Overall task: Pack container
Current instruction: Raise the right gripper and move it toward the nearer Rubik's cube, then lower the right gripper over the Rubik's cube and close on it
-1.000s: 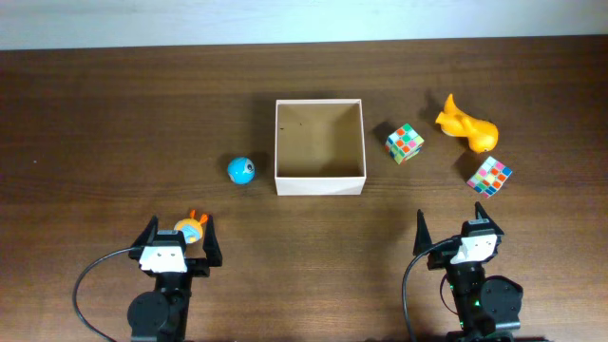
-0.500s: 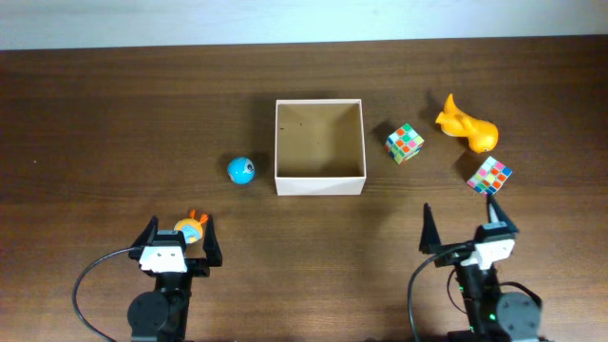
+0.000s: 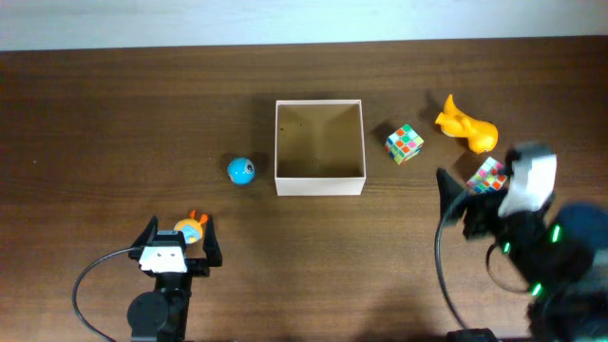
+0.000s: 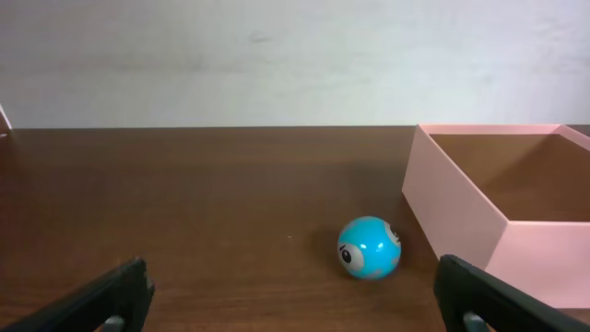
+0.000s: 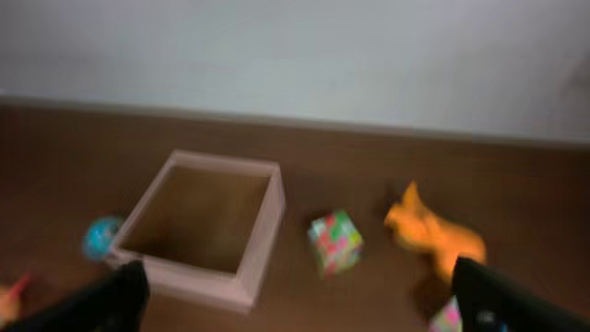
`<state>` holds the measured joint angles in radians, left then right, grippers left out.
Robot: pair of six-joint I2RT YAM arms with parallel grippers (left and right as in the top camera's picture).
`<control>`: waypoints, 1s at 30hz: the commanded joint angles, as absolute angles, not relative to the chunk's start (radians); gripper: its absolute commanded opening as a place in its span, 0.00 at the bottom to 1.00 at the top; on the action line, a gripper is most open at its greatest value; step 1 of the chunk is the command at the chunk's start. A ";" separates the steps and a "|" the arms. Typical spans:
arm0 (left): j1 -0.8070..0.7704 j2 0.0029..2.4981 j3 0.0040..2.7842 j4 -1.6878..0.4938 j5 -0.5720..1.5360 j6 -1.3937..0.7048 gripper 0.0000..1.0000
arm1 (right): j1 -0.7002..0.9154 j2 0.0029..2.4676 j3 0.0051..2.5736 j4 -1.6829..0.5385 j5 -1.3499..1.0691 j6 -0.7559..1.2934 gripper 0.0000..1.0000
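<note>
The container [image 3: 319, 184], a shallow white-walled box with a tan floor, stands empty at the table's middle. It also shows in the left wrist view [image 4: 461, 212] and the right wrist view [image 5: 198, 277]. A blue ball [image 3: 241, 170] [image 4: 369, 247] lies left of it. A small orange toy [image 3: 191, 228] lies on the table below my open left gripper [image 3: 180, 224] [image 4: 295, 304]. My right gripper [image 3: 480, 180] [image 5: 300, 304] is open, empty and raised over a multicoloured cube [image 3: 487, 175] [image 5: 447, 316].
A second multicoloured cube [image 3: 405, 143] [image 5: 335, 242] sits just right of the container. An orange animal toy [image 3: 465, 125] [image 5: 435, 235] lies at the far right. The white wall runs along the table's far edge.
My right arm has lifted and swung forward and to the right, over the right-hand cube; its view is blurred. The left arm and all objects have not moved.
</note>
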<state>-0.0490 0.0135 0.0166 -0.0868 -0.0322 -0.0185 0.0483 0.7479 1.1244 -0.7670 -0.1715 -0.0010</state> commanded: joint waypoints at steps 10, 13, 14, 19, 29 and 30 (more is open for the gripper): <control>-0.049 0.005 0.014 -0.091 -0.018 -0.003 0.99 | 0.045 1.279 1.629 -1.105 -0.460 0.035 0.99; -0.049 0.005 0.014 -0.091 -0.018 -0.003 0.99 | 0.045 1.349 1.629 -1.104 -0.439 0.040 0.99; -0.049 0.005 0.014 -0.091 -0.018 -0.003 0.99 | 0.045 1.377 1.629 -1.100 -0.393 0.078 0.99; -0.049 0.005 0.014 -0.091 -0.018 -0.003 0.99 | 0.045 1.510 1.629 -1.058 -0.142 0.355 0.99; -0.049 0.005 0.014 -0.091 -0.018 -0.003 0.99 | 0.045 1.767 1.629 -1.000 -0.041 0.814 1.00; -0.049 0.005 0.014 -0.091 -0.018 -0.003 0.99 | 0.045 1.789 1.629 -1.000 -0.044 0.839 1.00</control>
<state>-0.0490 0.0135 0.0166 -0.0872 -0.0319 -0.0185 0.0483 1.7294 1.6119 -1.0023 -0.0883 0.6487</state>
